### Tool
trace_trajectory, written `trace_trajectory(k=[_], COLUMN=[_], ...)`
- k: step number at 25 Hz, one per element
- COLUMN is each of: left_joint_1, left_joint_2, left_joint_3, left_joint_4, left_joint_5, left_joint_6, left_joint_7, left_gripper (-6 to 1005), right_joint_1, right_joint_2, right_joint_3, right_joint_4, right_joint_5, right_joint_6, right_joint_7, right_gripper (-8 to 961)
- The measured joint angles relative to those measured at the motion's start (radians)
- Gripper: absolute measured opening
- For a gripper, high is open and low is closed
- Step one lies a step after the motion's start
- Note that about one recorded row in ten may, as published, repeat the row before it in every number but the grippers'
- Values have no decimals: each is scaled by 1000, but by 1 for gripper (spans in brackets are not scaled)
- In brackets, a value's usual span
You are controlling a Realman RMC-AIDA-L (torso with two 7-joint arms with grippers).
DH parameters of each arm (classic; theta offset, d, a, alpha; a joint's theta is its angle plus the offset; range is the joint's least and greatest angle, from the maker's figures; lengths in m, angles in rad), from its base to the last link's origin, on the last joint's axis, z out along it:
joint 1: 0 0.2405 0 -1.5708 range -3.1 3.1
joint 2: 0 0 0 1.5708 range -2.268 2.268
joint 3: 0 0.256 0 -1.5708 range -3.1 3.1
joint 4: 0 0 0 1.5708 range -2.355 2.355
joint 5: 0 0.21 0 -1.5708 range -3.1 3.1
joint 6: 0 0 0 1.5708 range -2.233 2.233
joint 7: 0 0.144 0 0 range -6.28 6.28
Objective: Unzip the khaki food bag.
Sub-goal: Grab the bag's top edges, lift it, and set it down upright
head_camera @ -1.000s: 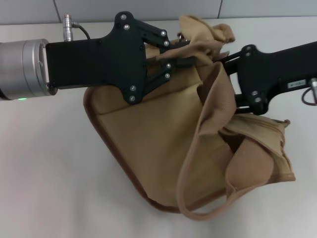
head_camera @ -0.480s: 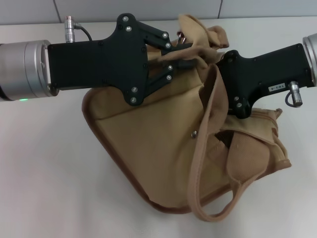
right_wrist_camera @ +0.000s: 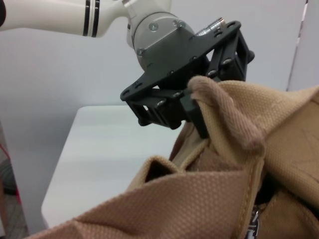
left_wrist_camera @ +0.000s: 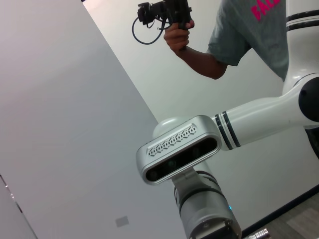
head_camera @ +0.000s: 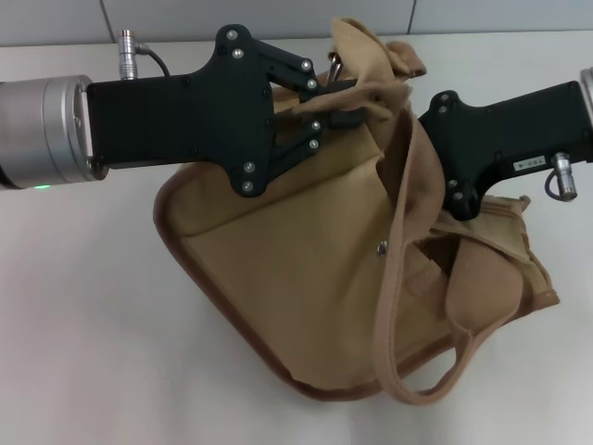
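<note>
The khaki food bag (head_camera: 296,278) hangs crumpled and tilted over the white table (head_camera: 83,324), its front pocket with the metal snap (head_camera: 381,247) facing me. My left gripper (head_camera: 345,104) comes in from the left and is shut on the bunched fabric at the bag's top. The right wrist view shows this close up: the left gripper (right_wrist_camera: 199,107) pinches the webbing and canvas of the bag (right_wrist_camera: 209,199), and a bit of silver zipper (right_wrist_camera: 254,224) shows lower down. My right gripper (head_camera: 443,125) reaches into the bag's top folds from the right, its tip hidden behind a handle strap (head_camera: 408,371).
A grey wall panel (head_camera: 232,19) runs along the table's far edge. The left wrist view holds only my right arm with its wrist camera and, well away from the bag, a person (left_wrist_camera: 239,35) with a hand-held device.
The right gripper closed its jaws at the bag's top. The bag swung, its snap came into sight and the loose handle loop shifted right. The left gripper held still.
</note>
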Motion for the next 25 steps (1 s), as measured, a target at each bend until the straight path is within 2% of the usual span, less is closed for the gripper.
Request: trace_trajectory(k=[4,11,17,25], left_joint_1=[5,9,9,9], left_joint_2=[0,0,0,0], left_joint_3=[-4,-5,-6,-6], left_joint_4=[0,-2,-2,-2], left_joint_5=[-5,-15,-17,-19], left_joint_6=[0,0,0,0], left_joint_7=[8,11,13,14], left_gripper=[92,92,92,92], right_joint_1=[-21,-47,-63,-72], right_joint_2=[3,3,0,-2], right_joint_3=[10,39,140,181], right_joint_4=[-27,-61,-70,-67], right_joint_5=[7,12,23,25], right_joint_6=[-3,-31,-104,-133], right_joint_7=[0,-1,-9,-17], right_gripper=[-2,14,28,47])
